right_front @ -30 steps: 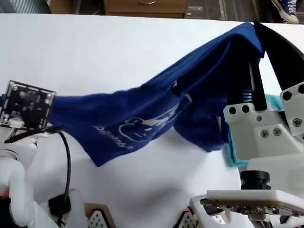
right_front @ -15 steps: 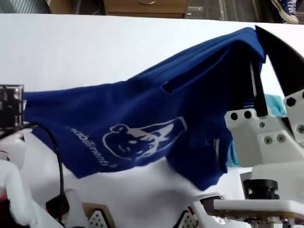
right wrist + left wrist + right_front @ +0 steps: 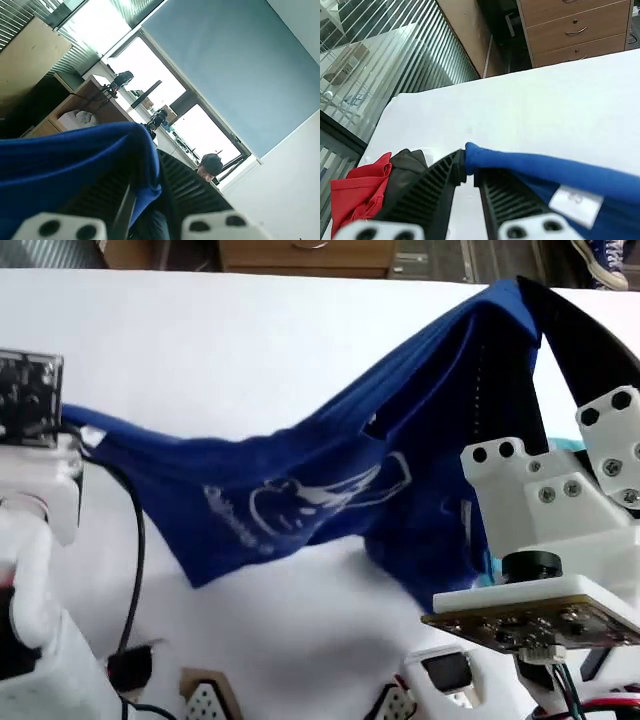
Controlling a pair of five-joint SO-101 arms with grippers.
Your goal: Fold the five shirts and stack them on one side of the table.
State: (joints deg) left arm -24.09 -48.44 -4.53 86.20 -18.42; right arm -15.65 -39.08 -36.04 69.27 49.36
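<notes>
A dark blue shirt [image 3: 300,490] with a white print hangs stretched above the white table [image 3: 250,350] between both arms. My left gripper [image 3: 468,161] is shut on one edge of the blue shirt [image 3: 545,167], at the left of the high view. My right gripper [image 3: 150,192] is shut on a bunched corner of the blue shirt [image 3: 75,155], held high at the right of the high view, where the cloth peaks beside its black finger [image 3: 580,345]. A red shirt [image 3: 355,192] and a black shirt [image 3: 407,160] lie crumpled at the table's left edge. A teal shirt [image 3: 572,448] lies under the right arm.
The right arm's white body [image 3: 545,510] and camera board [image 3: 530,615] stand at the front right. The left arm's camera board [image 3: 25,395] and black cable [image 3: 135,560] are at the front left. A wooden drawer unit [image 3: 570,25] stands beyond the table.
The left end of the blue shirt rose and went slack after being taut. The right gripper lifted its corner a little higher and leftward. The printed part folded in and narrowed.
</notes>
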